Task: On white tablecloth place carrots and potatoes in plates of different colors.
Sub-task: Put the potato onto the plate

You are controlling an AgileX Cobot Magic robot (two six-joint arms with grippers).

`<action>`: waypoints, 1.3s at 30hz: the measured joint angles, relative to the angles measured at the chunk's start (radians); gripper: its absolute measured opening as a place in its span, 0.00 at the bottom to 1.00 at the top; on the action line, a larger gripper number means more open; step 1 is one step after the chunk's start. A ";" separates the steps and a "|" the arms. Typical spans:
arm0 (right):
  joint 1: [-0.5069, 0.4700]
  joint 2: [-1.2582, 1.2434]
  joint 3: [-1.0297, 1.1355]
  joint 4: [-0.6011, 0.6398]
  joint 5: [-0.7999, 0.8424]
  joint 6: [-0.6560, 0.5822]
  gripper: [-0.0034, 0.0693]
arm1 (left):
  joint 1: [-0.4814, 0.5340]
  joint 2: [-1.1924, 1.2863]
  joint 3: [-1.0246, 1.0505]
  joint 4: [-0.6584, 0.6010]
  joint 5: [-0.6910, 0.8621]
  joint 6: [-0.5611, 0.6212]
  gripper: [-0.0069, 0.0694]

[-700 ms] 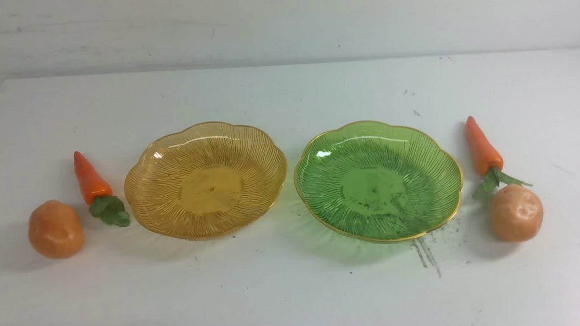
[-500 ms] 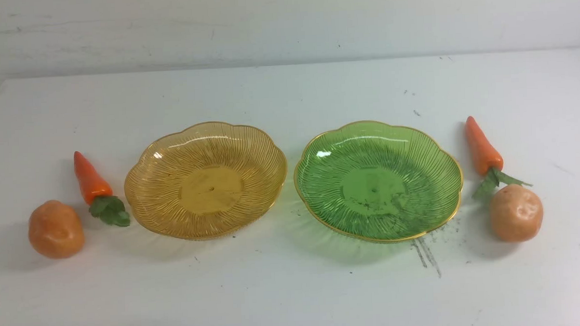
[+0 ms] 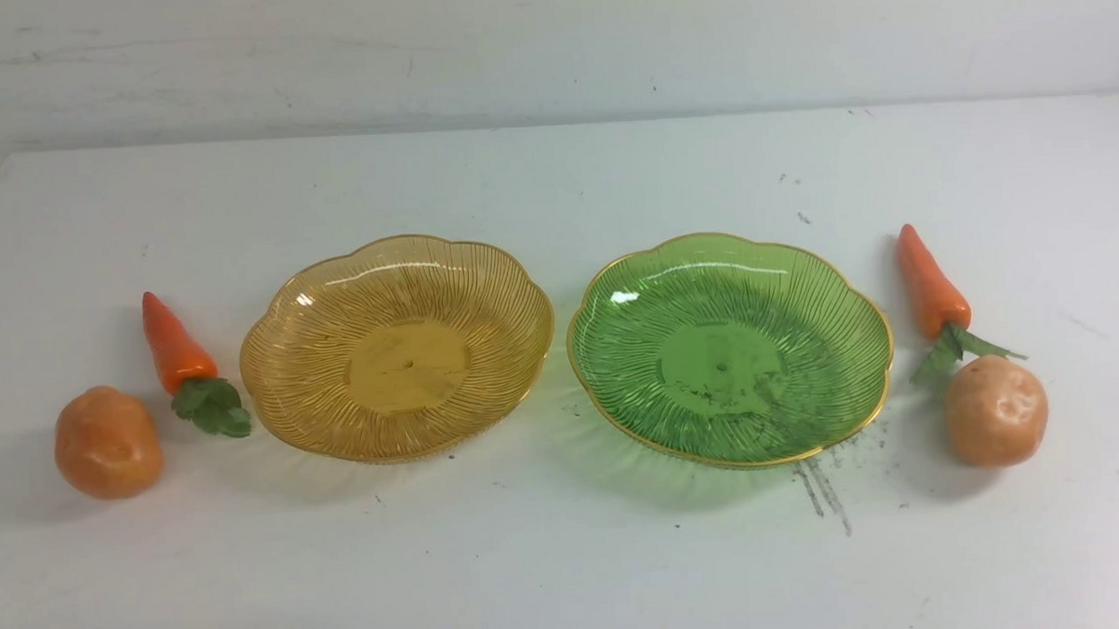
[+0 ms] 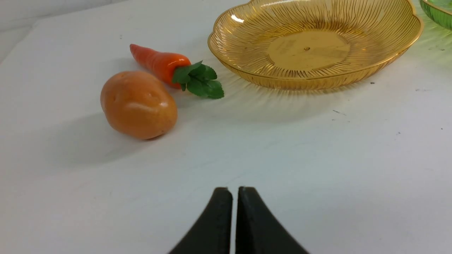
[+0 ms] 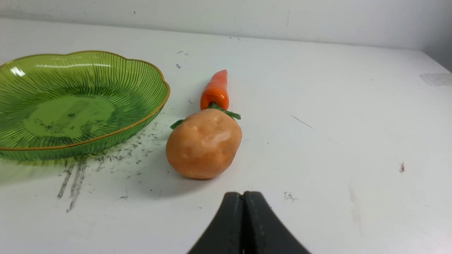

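An amber-yellow plate (image 3: 283, 380) and a green plate (image 3: 849, 342) sit side by side mid-table on the white tablecloth (image 3: 568, 556), both empty. Left of the amber plate lie a carrot (image 3: 171, 345) and a potato (image 3: 108, 443). Right of the green plate lie another carrot (image 3: 931, 283) and potato (image 3: 996, 411). Neither arm shows in the front view. In the left wrist view my left gripper (image 4: 235, 192) is shut and empty, short of the left potato (image 4: 138, 104) and carrot (image 4: 159, 63). My right gripper (image 5: 243, 195) is shut and empty, just short of the right potato (image 5: 204, 143).
A white wall (image 3: 550, 45) rises behind the table's far edge. Grey scuff streaks (image 3: 822, 491) mark the cloth in front of the green plate. The cloth's left rear corner (image 3: 5, 162) shows at the far left.
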State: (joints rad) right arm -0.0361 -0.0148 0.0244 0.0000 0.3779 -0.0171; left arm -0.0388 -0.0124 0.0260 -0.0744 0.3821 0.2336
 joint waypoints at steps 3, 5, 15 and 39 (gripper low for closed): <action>0.000 0.000 0.000 0.000 0.000 0.000 0.03 | 0.000 0.000 0.000 0.000 0.000 0.000 0.10; 0.000 0.000 0.000 0.000 0.000 0.000 0.03 | 0.000 0.000 0.000 0.000 0.000 0.000 0.10; 0.000 0.000 0.000 0.000 0.000 0.000 0.03 | 0.000 0.000 0.000 -0.054 -0.049 -0.025 0.10; 0.000 0.000 0.005 0.920 -0.420 0.265 0.03 | 0.000 0.000 -0.047 -1.039 -0.696 -0.164 0.10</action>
State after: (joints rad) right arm -0.0361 -0.0148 0.0296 0.9203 -0.0425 0.2481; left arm -0.0388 -0.0124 -0.0212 -1.1130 -0.3143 0.0691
